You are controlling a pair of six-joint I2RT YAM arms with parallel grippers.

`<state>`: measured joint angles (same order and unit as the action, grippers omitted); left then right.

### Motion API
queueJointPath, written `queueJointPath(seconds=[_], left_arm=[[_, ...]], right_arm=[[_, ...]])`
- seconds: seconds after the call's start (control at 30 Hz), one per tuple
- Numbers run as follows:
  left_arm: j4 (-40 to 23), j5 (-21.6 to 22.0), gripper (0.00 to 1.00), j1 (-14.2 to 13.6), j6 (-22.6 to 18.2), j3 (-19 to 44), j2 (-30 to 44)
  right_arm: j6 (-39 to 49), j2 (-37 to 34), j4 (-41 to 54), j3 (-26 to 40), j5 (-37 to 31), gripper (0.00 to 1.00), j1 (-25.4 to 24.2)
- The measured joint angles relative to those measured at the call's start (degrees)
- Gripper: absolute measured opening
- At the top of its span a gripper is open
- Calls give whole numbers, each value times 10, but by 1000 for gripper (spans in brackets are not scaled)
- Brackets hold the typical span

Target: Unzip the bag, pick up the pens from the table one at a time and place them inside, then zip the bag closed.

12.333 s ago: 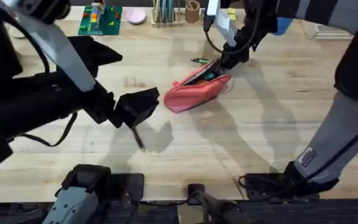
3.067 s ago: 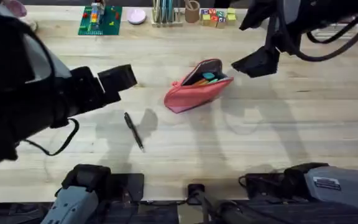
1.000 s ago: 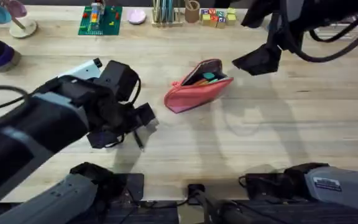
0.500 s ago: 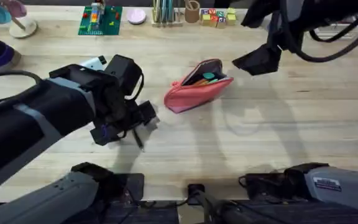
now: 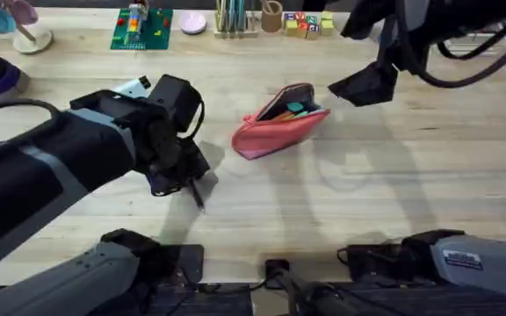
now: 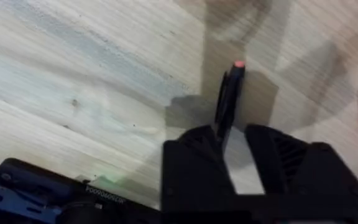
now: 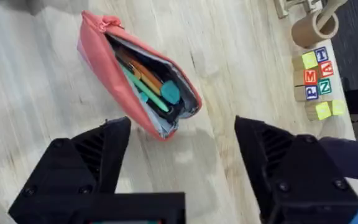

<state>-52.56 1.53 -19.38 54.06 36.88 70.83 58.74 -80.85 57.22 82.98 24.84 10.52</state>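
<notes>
Compared with half a second earlier, the left arm has drawn its fingers together around the slim black pen [image 5: 197,195] at the centre-left of the overhead picture, and its dark wrist now hides most of the pen, leaving the lower end showing. Three seconds back, that pen lay in the open with the arm off to the left.

Seen from the left wrist, the left gripper [image 6: 236,144] has its two black fingers close together, one on each side of the pen's barrel [image 6: 227,99]. The pen lies flat on the pale plank wooden table [image 5: 393,184] and runs away from the fingers to a small red-orange end. The fingers straddle it but do not appear to have closed on it.

Right of centre in the overhead picture, the soft salmon-pink fabric pouch [image 5: 278,130] lies on the table with its zipper open. In the right wrist view its mouth [image 7: 143,73] gapes, showing orange and teal items already inside.

At the upper right of the overhead picture, the right gripper [image 5: 364,88] hangs above the table, just beside the pouch. Its fingers are spread wide and hold nothing.

So the unzipping looks done. The black pen remains to be lifted and placed inside. Whether the green pen is among the contents, I cannot tell. Zipping shut is also left.
</notes>
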Motion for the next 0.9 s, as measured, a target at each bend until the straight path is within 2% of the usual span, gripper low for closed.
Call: queueJointPath(seconds=[0.1, 0.17, 0.57, 0.77, 0.9], left_arm=[[4, -3, 83, 0, 2, 1, 0], [3, -2, 51, 0, 2, 2, 0], [2, -2, 40, 0, 4, 5, 0], [-18, 1, 40, -1, 3, 28, 25], [-42, 25, 42, -2, -9, 51, 43]], right_arm=[[0, 0, 0, 0, 0, 996, 0], [0, 0, 0, 0, 0, 996, 0], [0, 0, 0, 0, 0, 996, 0], [2, 0, 0, 0, 0, 996, 0], [4, 0, 0, 0, 0, 996, 0]])
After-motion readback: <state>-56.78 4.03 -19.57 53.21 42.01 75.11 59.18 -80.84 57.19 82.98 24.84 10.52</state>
